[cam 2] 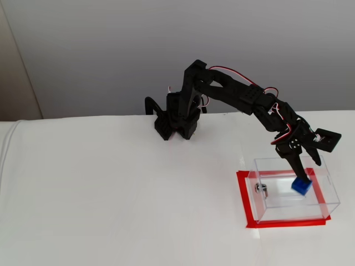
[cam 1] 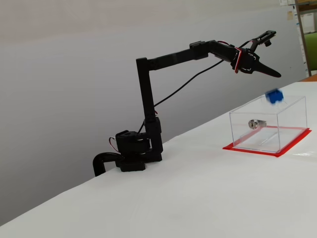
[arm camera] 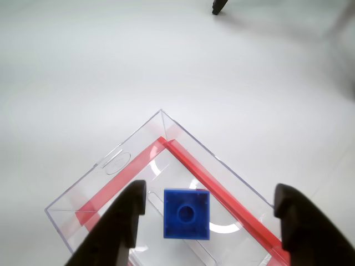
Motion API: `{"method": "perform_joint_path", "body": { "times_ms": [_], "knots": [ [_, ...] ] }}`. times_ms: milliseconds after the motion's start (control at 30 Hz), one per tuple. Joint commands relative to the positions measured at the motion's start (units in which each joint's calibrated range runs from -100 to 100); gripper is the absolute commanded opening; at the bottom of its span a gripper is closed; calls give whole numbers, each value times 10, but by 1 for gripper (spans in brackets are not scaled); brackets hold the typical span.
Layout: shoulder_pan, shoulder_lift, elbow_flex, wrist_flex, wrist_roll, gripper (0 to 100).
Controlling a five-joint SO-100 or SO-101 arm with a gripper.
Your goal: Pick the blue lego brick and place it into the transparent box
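A: so where was everything sitting?

B: the box (cam 1: 267, 124) stood on the counter (cam 1: 188, 198), over to the right of the arm's base (cam 1: 131, 157) in a fixed view, well apart from it. The lock (cam 1: 255, 124) was on the box wall facing the base.

A: and the brick?

B: the brick (arm camera: 187, 214) was up at the box's open top, underside up, between the spread jaws of the gripper (arm camera: 208, 221) in the wrist view, touching neither. The gripper hung above the box.

The wrist view looked down, close over the clear box (arm camera: 161, 160). Both fixed views, side-on and high frontal, shared arm and box.
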Motion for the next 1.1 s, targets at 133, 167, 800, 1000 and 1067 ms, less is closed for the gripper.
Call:
{"method": "perform_joint_path", "body": {
  "times_ms": [133, 167, 800, 1000, 1067],
  "knots": [
    [2, -37, -6, -5, -2, 29],
    [2, -37, -6, -5, -2, 29],
    [11, -36, -5, -5, 2, 18],
    [11, -36, -5, -5, 2, 1],
    [11, -36, -5, -5, 2, 1]
  ]
}}
